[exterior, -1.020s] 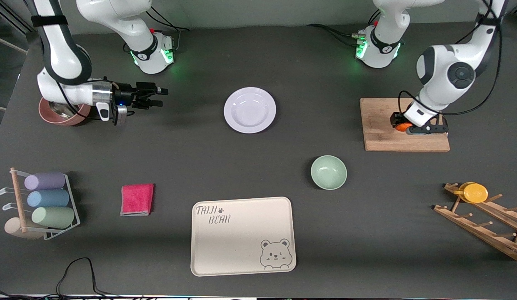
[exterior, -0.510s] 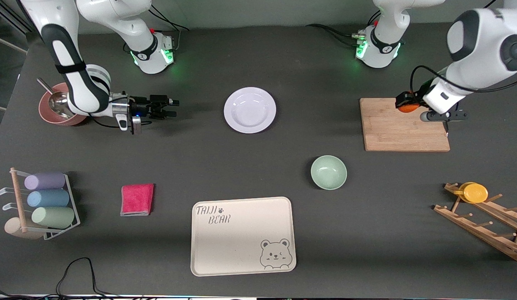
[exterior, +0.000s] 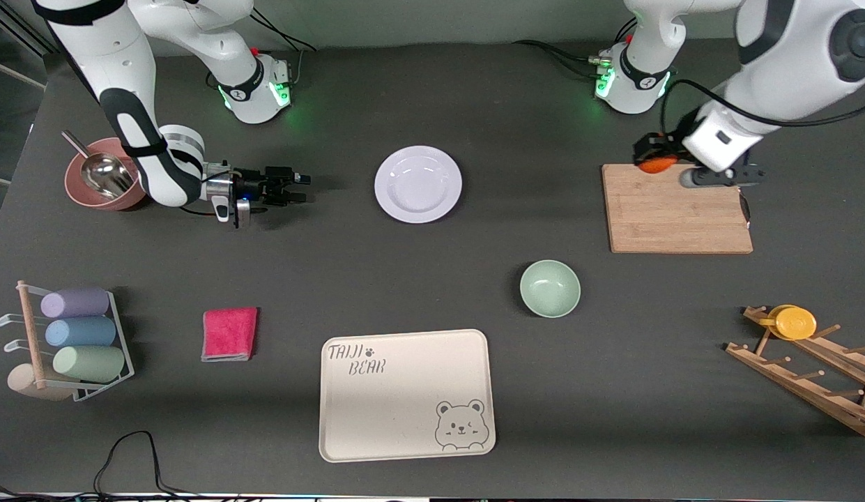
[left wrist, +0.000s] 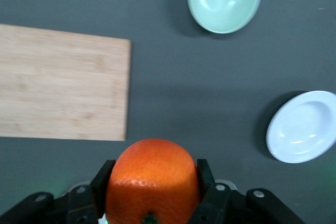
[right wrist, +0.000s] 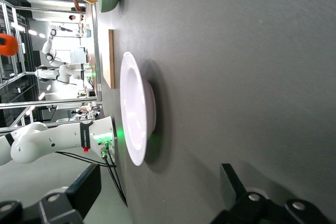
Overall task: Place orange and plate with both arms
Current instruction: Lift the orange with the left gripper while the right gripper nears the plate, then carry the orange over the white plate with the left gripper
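orange clamped in left hand, over cutting board edge | plate mid-surface, untouched | right hand agape, low, near plate | step: carry, approach | next: rim grasp

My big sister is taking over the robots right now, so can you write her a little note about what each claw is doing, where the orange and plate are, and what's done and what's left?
Left gripper: shut on the small round orange fruit, held in the air over the edge of the wooden cutting board nearest the robot bases.
Right gripper: open and empty, low over the dark table, pointing sideways at the round glossy white plate, not touching it.
Plate: flat on the table, mid-table between the two arms.
Done: orange picked up.
Left: right gripper grabs the plate; orange and plate both need placing.
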Robot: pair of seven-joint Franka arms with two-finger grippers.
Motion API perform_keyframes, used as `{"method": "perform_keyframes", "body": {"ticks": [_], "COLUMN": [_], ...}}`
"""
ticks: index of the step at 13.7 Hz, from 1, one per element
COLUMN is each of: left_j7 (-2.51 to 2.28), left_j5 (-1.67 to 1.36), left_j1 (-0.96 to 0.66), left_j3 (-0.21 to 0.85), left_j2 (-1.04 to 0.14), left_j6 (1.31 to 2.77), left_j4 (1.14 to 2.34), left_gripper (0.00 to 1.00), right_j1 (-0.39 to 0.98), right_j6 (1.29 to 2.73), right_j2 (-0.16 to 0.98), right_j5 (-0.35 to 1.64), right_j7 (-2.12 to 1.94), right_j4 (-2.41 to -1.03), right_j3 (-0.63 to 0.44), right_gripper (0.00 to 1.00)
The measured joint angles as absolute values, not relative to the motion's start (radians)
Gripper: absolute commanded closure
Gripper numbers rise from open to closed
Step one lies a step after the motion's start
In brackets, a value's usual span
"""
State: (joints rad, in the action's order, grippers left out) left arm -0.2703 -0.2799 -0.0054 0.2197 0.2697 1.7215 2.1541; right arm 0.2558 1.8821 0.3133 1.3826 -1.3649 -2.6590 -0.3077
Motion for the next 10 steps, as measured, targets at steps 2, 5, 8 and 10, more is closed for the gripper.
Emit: {"method": "perform_keyframes", "body": {"ticks": [2,5,8,10], "left_j7": [-0.372,-0.535,-0.722,-0.85], "left_j5": [-0.321,-0.353,-0.368,-0.369], "left_j1": [-0.008,-0.009,-0.011,-0.012], "left_j3": [0.295,0.404,0.544,0.646], "left_j2": [0.27,0.264,0.233,0.19], "left_j6": [1.724,1.781,1.891,1.989], "left_j4": [2.134,2.126,2.126,2.126], "left_gripper": [1.0,1.0,1.0,1.0], "right_j1": [0.259,0.264,0.265,0.266], "right_j6": [1.882,1.881,1.881,1.881], "right_j2": [0.338,0.354,0.36,0.362], "right_j5": [1.395,1.396,1.396,1.396], "right_j7": [-1.371,-1.371,-1.371,-1.371], "right_j4": [-2.652,-2.641,-2.636,-2.633], "right_j3": [-0.305,-0.305,-0.305,-0.305], "right_gripper": [0.0,0.17,0.33,0.41]}}
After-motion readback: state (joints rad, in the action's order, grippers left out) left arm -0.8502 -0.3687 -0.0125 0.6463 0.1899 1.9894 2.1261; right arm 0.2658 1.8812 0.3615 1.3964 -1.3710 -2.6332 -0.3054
